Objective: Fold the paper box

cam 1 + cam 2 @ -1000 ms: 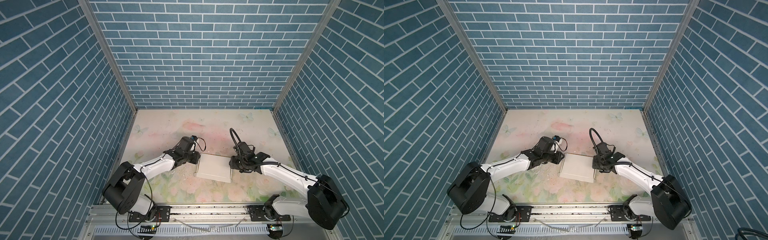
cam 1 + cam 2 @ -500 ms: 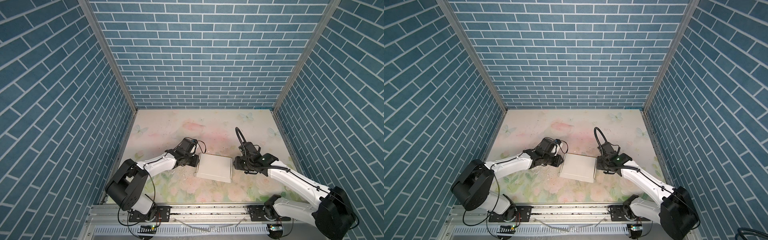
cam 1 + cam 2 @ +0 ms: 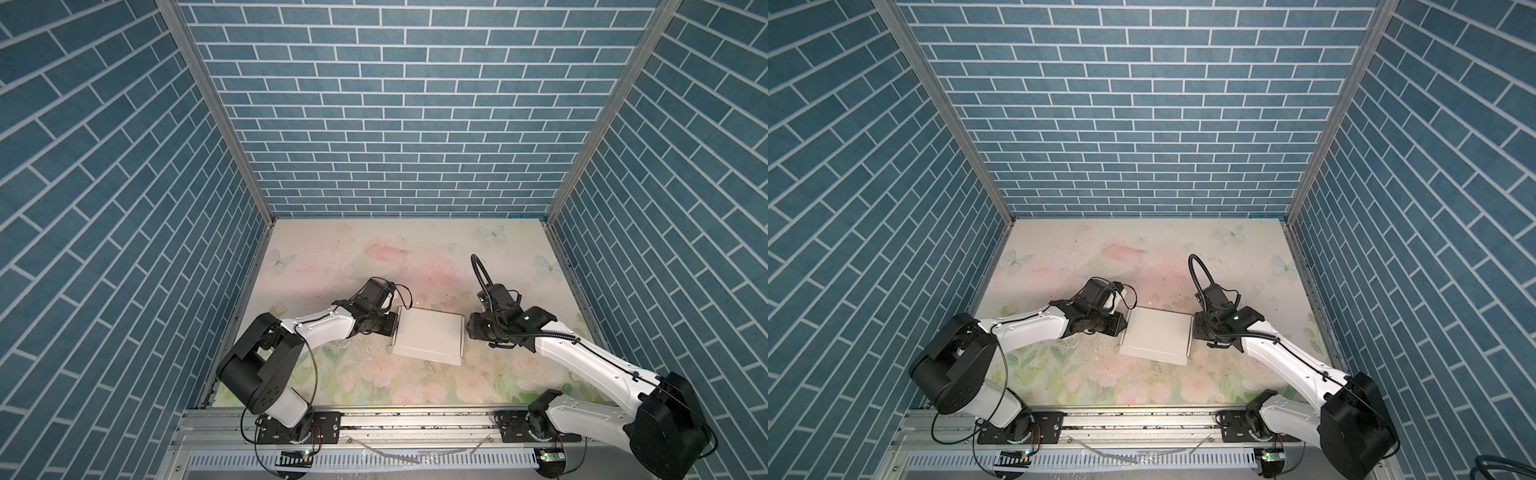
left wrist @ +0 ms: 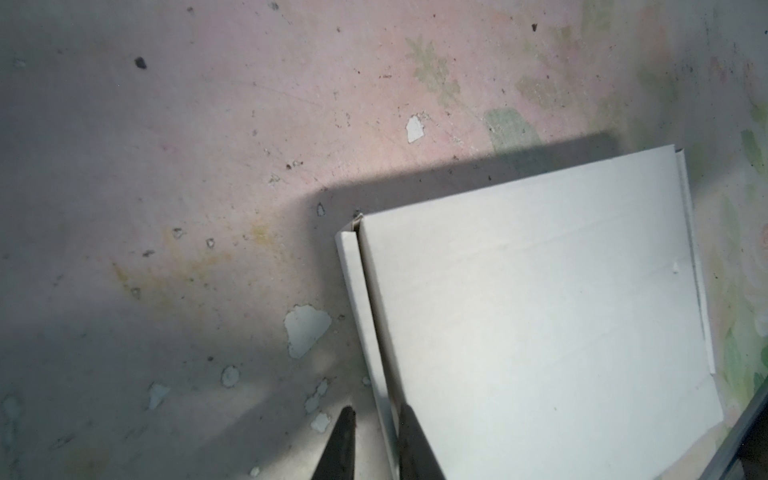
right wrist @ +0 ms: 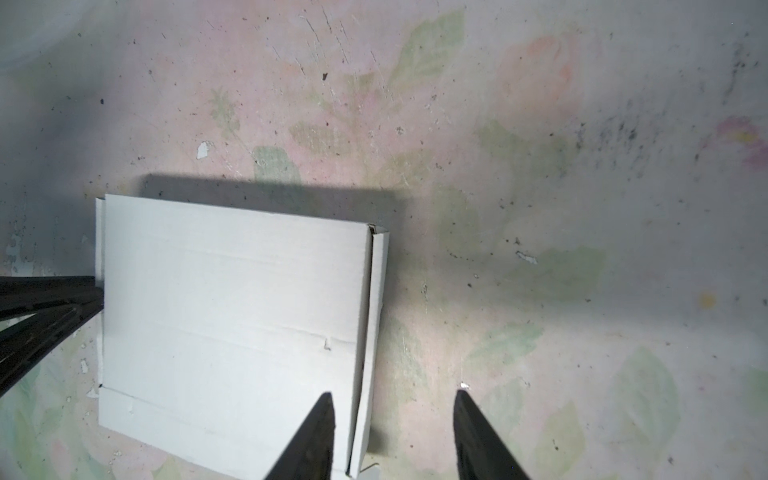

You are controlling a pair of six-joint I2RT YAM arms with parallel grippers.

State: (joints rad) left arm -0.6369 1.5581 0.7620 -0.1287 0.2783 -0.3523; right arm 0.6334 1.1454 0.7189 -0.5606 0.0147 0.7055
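Observation:
The paper box [image 3: 428, 336] [image 3: 1156, 334] lies folded shut and flat on the floral table, a white shallow rectangle. My left gripper [image 3: 395, 328] [image 3: 1124, 326] is at its left edge. In the left wrist view the jaws [image 4: 376, 409] stand narrowly open astride the box's [image 4: 540, 311] side wall, one finger over the lid, one over the table. My right gripper [image 3: 467, 330] [image 3: 1194, 330] is at the right edge. In the right wrist view it [image 5: 395, 392] stands open astride that side wall of the box [image 5: 232, 311], one finger above the lid.
Blue brick walls [image 3: 395, 124] enclose the table on three sides. A metal rail [image 3: 415, 419] with both arm bases runs along the front edge. Small white chips [image 4: 307, 328] dot the worn table surface beside the box.
The right arm's elbow has swung out to the right while its gripper stays at the box's right edge. The left jaws have narrowed a little. The box has not moved.

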